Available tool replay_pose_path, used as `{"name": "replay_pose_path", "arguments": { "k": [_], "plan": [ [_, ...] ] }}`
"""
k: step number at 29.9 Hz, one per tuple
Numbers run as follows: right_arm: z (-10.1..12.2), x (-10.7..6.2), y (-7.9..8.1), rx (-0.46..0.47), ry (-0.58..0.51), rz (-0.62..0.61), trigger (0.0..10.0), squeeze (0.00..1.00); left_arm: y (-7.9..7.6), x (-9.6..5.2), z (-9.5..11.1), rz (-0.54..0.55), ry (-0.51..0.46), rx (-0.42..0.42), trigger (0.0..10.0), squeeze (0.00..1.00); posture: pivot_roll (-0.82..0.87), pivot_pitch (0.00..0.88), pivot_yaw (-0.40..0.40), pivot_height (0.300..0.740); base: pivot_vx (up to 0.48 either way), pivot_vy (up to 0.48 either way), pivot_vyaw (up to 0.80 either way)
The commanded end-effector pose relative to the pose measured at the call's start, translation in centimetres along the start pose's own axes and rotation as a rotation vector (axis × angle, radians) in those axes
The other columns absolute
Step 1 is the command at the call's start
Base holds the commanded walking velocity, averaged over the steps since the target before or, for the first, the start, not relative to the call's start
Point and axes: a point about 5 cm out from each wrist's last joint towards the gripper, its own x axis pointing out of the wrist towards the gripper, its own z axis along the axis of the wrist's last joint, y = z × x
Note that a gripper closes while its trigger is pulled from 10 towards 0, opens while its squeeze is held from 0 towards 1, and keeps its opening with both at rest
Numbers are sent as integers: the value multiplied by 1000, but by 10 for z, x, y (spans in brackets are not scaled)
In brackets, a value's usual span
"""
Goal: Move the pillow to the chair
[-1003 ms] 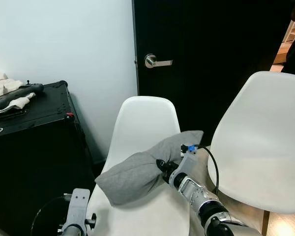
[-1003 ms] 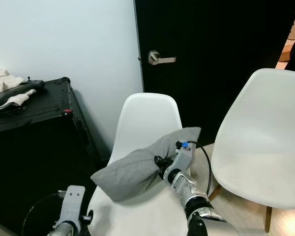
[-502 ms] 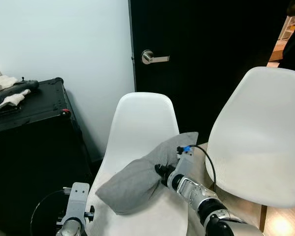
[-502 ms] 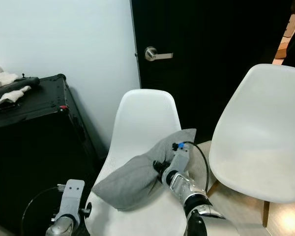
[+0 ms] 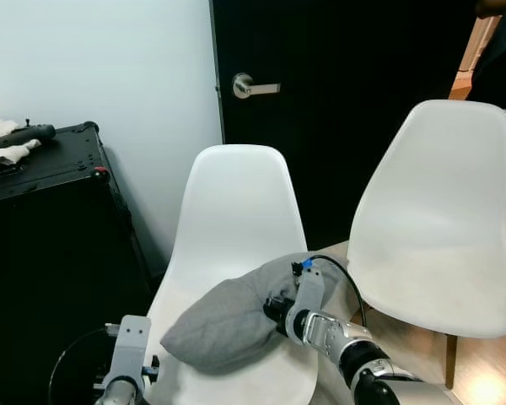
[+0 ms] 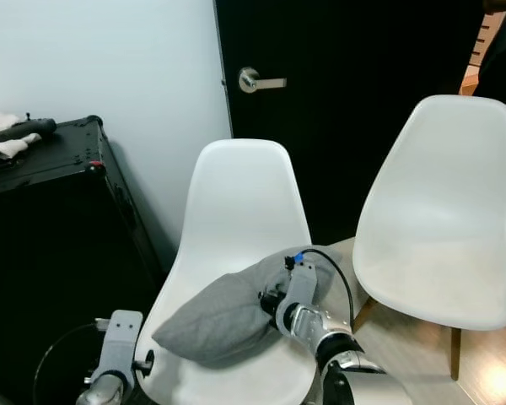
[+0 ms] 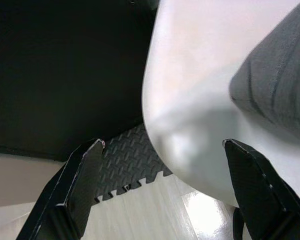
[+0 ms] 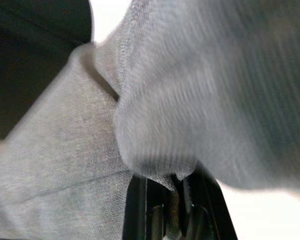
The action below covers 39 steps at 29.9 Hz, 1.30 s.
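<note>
Door (image 5: 346,110), dark and shut, fills the far side of the scene, its silver lever handle (image 5: 251,86) showing near its left edge, with a pale wall (image 5: 110,76) to the left of it. Against that wall on the left stands a black case (image 5: 51,245) with a dark tool and white cloth lying on its top. Two white shell chairs stand before the door: the second chair (image 5: 438,228) on the right is bare, and the chair (image 5: 228,219) in the middle carries the task's thing. On that middle seat lies the grey pillow (image 5: 223,325), resting along the seat with its right end bunched up at the seat's right edge. The right pincer (image 6: 268,304) is clamped on the pillow's middle, its fingers buried in a fold of the grey fabric, as the right wrist view shows with cloth pressed close around the black fingers. The left pincer (image 7: 162,175) hangs low at the near left corner of the chair, its two black fingers spread apart and holding nothing, just short of the seat's rim, with dark floor mat (image 7: 130,160) under it.
</note>
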Motion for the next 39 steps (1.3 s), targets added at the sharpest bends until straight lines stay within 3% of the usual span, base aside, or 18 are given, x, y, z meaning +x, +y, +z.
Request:
{"name": "replay_pose_path", "arguments": {
  "k": [1, 6, 8, 13, 17, 21, 22, 25, 26, 28, 30, 31, 34, 35, 36, 37, 38, 39],
  "plan": [
    [-16, 0, -6, -78, 108, -52, 10000, 0, 3, -1, -3, 4, 4, 25, 10000, 0, -89, 21, 14, 611, 0, 0, 0],
    [-18, -1, -9, -109, 142, -63, 10000, 0, 3, -1, -3, 2, 4, 27, 10000, 0, -89, 21, 14, 606, 0, 0, 0],
    [-32, -1, -2, -198, 248, 19, 10000, 0, 0, -1, -2, -4, 2, 31, 10000, 0, -89, 11, 6, 596, 0, 0, 0],
    [-37, 0, 1, -236, 286, 48, 10000, 0, -1, -1, -2, -6, 0, 32, 10000, 0, -89, 11, 6, 591, 0, 0, 0],
    [-39, 3, 19, -272, 299, 165, 10000, 0, -3, -1, -1, -3, -3, 28, 10000, 0, -88, 15, 3, 582, 0, 0, 0],
    [-38, 4, 24, -271, 293, 191, 10000, 0, -3, -1, -1, -2, -3, 27, 10000, 0, -88, 15, 3, 582, 0, 0, 0],
    [-36, 6, 36, -273, 274, 261, 10000, 0, -3, -1, -1, 0, -2, 26, 10000, 0, -87, 13, 3, 582, 0, 0, 0],
    [-36, 6, 36, -273, 274, 261, 10000, 0, -3, -1, -1, 0, -2, 26, 10000, 0, -87, 13, 3, 582, 0, 0, 0],
    [-34, 7, 49, -264, 262, 335, 10000, 0, -3, -1, -1, 0, -2, 26, 10000, 0, -87, 13, 3, 582, 0, 0, 0],
    [-33, 9, 60, -258, 246, 391, 10000, 0, -3, -1, -1, 2, -3, 25, 10000, 0, -87, 13, 3, 582, 0, 0, 0],
    [-33, 9, 60, -258, 246, 391, 10000, 0, -3, -1, -1, 2, -3, 25, 10000, 0, -87, 13, 3, 582, 0, 0, 0],
    [-31, 10, 70, -252, 228, 432, 10000, 0, -3, -1, 0, 3, -5, 25, 10000, 0, -81, 12, 1, 582, 0, 0, 0],
    [-31, 10, 77, -262, 215, 464, 10000, 0, -3, -1, 0, 5, -6, 26, 10000, 0, -81, 11, 1, 582, 0, 0, 0],
    [-31, 11, 82, -260, 194, 484, 10000, 318, -3, -1, 0, 7, -8, 26, 10000, 0, -78, 10, -1, 582, 0, 0, 0],
    [-31, 11, 82, -260, 194, 484, 10000, 318, -3, -1, 0, 7, -8, 26, 10000, 0, -78, 10, -1, 582, 0, 0, 0],
    [-32, 11, 86, -246, 188, 497, 10000, 875, -3, 0, 1, 8, -8, 28, 10000, 0, -80, 6, 0, 582, 0, 0, 0],
    [-32, 11, 86, -246, 188, 497, 10000, 875, -3, 0, 1, 8, -8, 28, 10000, 0, -80, 6, 0, 582, 0, 0, 0],
    [-33, 12, 87, -244, 182, 500, 10000, 1000, -3, -1, 0, 9, -8, 30, 10000, 0, -84, 7, 7, 582, 0, 0, 0]
  ]
}}
